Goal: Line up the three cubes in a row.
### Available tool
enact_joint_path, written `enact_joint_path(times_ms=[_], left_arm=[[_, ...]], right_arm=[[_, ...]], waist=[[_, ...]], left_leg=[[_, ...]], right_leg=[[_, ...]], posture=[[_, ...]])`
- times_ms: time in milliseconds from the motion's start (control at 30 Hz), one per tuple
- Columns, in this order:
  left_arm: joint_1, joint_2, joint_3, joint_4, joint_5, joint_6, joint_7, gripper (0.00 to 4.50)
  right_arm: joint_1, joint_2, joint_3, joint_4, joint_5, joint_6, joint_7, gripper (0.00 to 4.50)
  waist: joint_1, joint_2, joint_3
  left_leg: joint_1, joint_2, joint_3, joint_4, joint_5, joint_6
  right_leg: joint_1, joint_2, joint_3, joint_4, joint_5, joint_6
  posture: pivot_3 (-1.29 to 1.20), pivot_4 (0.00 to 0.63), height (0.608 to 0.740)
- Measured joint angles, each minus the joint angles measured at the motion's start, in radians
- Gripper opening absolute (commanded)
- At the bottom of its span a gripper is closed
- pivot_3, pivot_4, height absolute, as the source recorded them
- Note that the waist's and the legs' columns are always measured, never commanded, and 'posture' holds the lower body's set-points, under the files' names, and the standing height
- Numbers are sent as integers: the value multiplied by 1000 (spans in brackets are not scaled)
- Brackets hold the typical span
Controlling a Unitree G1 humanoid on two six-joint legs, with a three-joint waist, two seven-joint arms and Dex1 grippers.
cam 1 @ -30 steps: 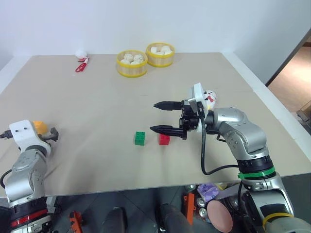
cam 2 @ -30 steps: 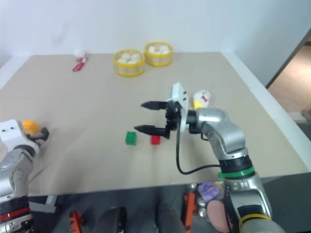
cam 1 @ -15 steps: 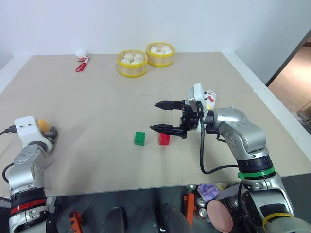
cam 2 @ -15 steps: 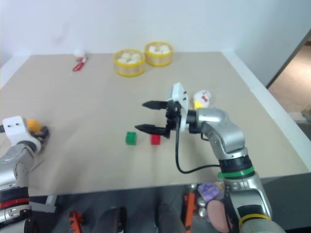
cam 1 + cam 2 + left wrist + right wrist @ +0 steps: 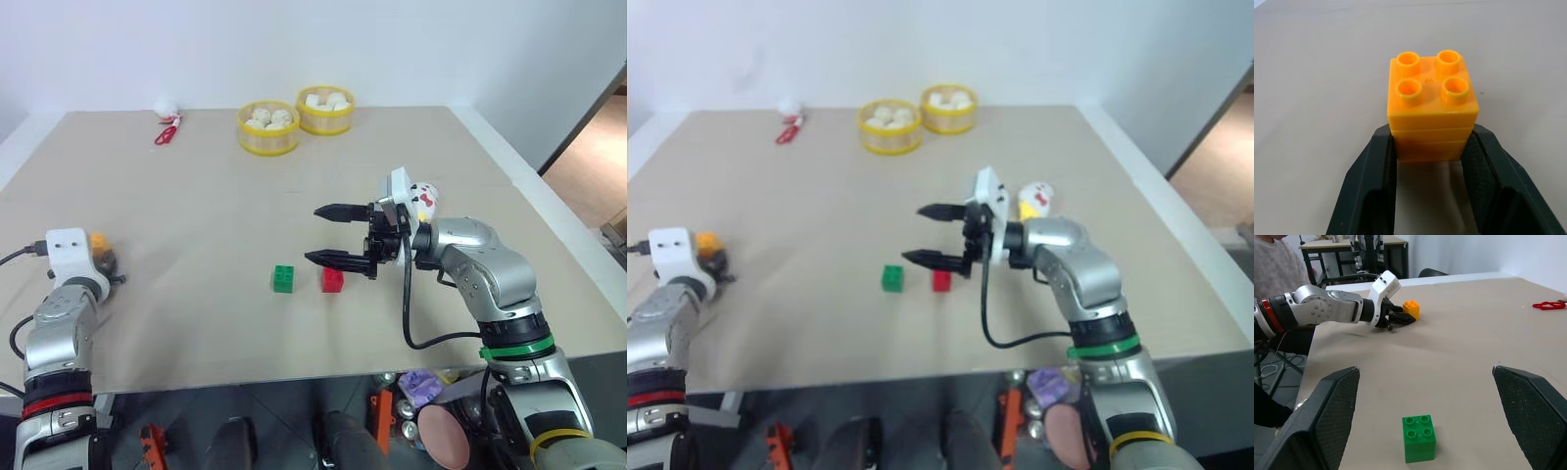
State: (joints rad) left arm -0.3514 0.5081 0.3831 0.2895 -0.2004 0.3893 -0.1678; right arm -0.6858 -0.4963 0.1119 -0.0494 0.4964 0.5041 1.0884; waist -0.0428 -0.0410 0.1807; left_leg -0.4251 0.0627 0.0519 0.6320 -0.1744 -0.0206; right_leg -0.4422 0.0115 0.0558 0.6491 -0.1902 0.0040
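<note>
My left gripper [image 5: 1431,142] is shut on the orange-yellow cube [image 5: 1432,112], its two black fingers pressing the cube's sides at the table's left edge [image 5: 99,242]. The green cube [image 5: 282,279] and the red cube [image 5: 331,280] sit side by side, a small gap apart, near the middle of the table. Over the red cube, my right gripper [image 5: 313,235] hovers above the table, pointing left, open with nothing between its fingers. The right wrist view shows the green cube [image 5: 1419,437] up close and, farther off, the left gripper [image 5: 1400,317] on the orange-yellow cube [image 5: 1411,309].
Two yellow steamer baskets [image 5: 265,128] [image 5: 324,110] with white buns stand at the back. Red scissors [image 5: 165,133] lie at the back left. A white-and-red chicken toy [image 5: 423,199] sits behind my right wrist. A person in a grey sweater [image 5: 1273,269] sits beyond the table's left side.
The left gripper has closed onto the orange-yellow cube and edged forward a little. The right arm, the green cube and the red cube have stayed put.
</note>
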Motion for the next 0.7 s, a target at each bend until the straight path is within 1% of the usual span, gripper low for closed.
enact_joint_path(times_ms=[167,267,300,367,400,433,533,633,700], left_arm=[[-21,10,-106,-49,-21,-67,-199,1296],[-29,74,-204,-91,-49,-152,-454,1296],[-25,88,-223,-97,-53,-178,-510,1296],[4,131,-276,-99,-69,-272,-697,1296],[13,139,-291,-96,-71,-295,-743,1296],[18,147,-312,-72,-80,-333,-831,1296],[7,172,-347,-16,-107,-389,-1020,1296],[-47,176,-365,52,-114,-422,-1127,1296],[-85,172,-377,102,-113,-440,-1169,1296]], right_arm=[[-17,-3,0,5,-3,-1,12,4500],[-18,-51,-9,4,15,8,60,4500],[-18,-61,-14,4,22,13,70,4500],[-11,-97,-37,-5,53,30,107,4500],[-8,-111,-42,-8,59,34,116,4500],[0,-133,-53,-13,71,40,134,4500],[27,-179,-80,-47,113,66,168,4500],[46,-214,-107,-83,147,88,182,4500],[55,-224,-117,-104,160,98,183,4500]], waist=[[2,0,0],[1,0,0],[1,0,0],[-3,0,0],[-3,0,0],[-3,0,0],[-2,0,0],[-1,0,0],[-1,0,0]], left_leg=[[-4,0,1,0,0,0],[-5,0,1,-1,-1,-2],[-5,0,1,-1,-1,-2],[-4,0,1,-4,-2,-2],[-4,0,1,-5,-2,-2],[-3,0,1,-7,-2,-2],[-4,1,-1,-8,-2,-1],[-4,1,-1,-7,-2,-1],[-5,0,-1,-7,-2,-1]], right_leg=[[-2,-1,0,-2,-1,1],[-3,-1,0,-2,-4,1],[-3,-1,0,-2,-4,1],[-3,-1,0,-2,-7,-1],[-3,-1,0,-2,-7,-1],[-4,0,0,-2,-8,-1],[-6,1,-1,0,-8,0],[-6,1,-2,1,-7,0],[-6,1,-2,1,-7,1]], posture=[[0,150,740],[0,150,740],[0,150,740],[0,150,740],[0,150,740],[0,150,740],[0,150,740],[0,150,740],[0,150,740]])
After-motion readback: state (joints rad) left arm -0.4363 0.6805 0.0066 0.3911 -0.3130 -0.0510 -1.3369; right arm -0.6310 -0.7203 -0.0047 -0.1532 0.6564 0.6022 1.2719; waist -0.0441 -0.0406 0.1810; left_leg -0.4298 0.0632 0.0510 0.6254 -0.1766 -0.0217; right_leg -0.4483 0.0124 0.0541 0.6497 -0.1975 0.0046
